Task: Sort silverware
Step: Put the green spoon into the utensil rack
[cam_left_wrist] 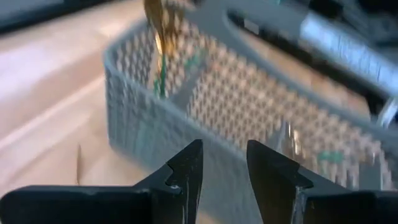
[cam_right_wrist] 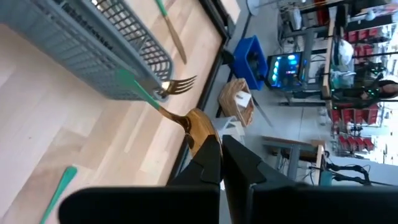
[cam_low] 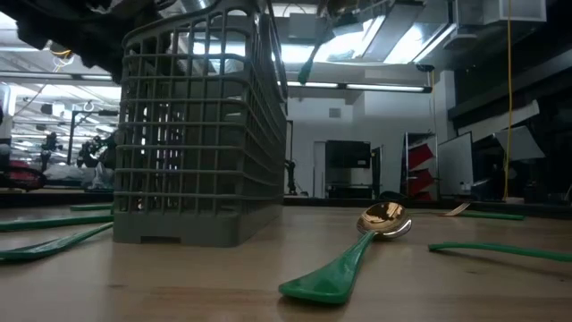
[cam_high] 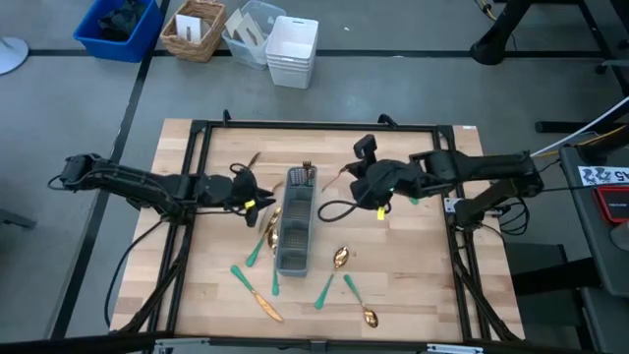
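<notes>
Right gripper [cam_right_wrist: 219, 163] hangs above the table just right of the caddy [cam_high: 293, 231], fingers clamped on the gold bowl of a spoon [cam_right_wrist: 198, 129] — green handle pointing toward the caddy's far end. A fork [cam_right_wrist: 176, 85] stands in that end compartment. Left gripper [cam_left_wrist: 222, 163] sits just left of the caddy, fingers apart (nothing between them). More silverware [cam_high: 257, 299] lies loose toward the table's near edge, either side of the caddy.

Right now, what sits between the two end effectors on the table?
In the high view, the grey caddy stands between the left end effector and the right end effector, with a fork already in its far end.
</notes>
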Action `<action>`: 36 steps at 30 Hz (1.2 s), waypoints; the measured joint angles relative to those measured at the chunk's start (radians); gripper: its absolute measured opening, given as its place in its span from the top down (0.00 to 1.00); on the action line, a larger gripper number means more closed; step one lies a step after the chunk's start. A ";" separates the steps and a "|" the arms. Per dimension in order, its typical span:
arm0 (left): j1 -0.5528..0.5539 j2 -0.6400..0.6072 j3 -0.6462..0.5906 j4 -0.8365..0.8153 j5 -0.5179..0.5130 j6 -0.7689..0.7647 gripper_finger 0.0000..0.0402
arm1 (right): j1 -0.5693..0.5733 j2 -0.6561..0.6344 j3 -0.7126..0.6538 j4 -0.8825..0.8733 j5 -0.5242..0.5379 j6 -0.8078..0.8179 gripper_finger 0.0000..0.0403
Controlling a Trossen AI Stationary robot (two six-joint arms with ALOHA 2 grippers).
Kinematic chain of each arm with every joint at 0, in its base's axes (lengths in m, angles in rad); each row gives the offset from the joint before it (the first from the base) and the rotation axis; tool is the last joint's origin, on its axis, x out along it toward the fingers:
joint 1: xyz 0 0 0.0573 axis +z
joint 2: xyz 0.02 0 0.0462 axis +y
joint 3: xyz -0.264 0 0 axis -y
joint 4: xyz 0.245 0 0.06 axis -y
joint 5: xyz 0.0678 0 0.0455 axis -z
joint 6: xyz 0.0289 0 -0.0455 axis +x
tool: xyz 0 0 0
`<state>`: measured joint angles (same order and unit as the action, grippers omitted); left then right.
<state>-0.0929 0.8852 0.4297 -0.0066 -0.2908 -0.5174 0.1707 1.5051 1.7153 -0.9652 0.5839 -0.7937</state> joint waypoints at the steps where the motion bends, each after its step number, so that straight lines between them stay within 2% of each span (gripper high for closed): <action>1: -0.014 0.000 0.000 -0.025 0.002 -0.012 0.71 | 0.000 -0.009 0.000 0.004 0.000 0.000 0.99; 5: -0.079 0.013 0.000 -0.086 0.002 -0.128 0.71 | 0.000 -0.040 0.001 0.054 -0.011 0.001 0.99; 10: -0.154 0.095 0.000 -0.054 0.002 -0.222 0.71 | 0.000 -0.046 0.001 0.151 -0.155 -0.002 0.99; 15: -0.192 0.236 0.000 0.041 0.001 -0.303 0.71 | 0.000 -0.026 0.002 0.166 -0.303 -0.029 0.98; 24: -0.196 0.458 0.002 0.351 0.002 -0.276 0.71 | -0.001 0.083 0.000 0.191 -0.371 -0.083 0.99; 31: -0.193 0.536 0.045 0.366 -0.001 -0.251 0.71 | -0.001 0.119 0.001 0.178 -0.406 -0.109 0.99; 36: -0.193 0.539 0.050 0.372 -0.001 -0.228 0.71 | -0.001 0.129 0.001 0.161 -0.500 -0.098 0.98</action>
<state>-0.2863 1.4242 0.4796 0.3653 -0.2920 -0.7451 0.1699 1.6336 1.7167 -0.8047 0.0841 -0.8915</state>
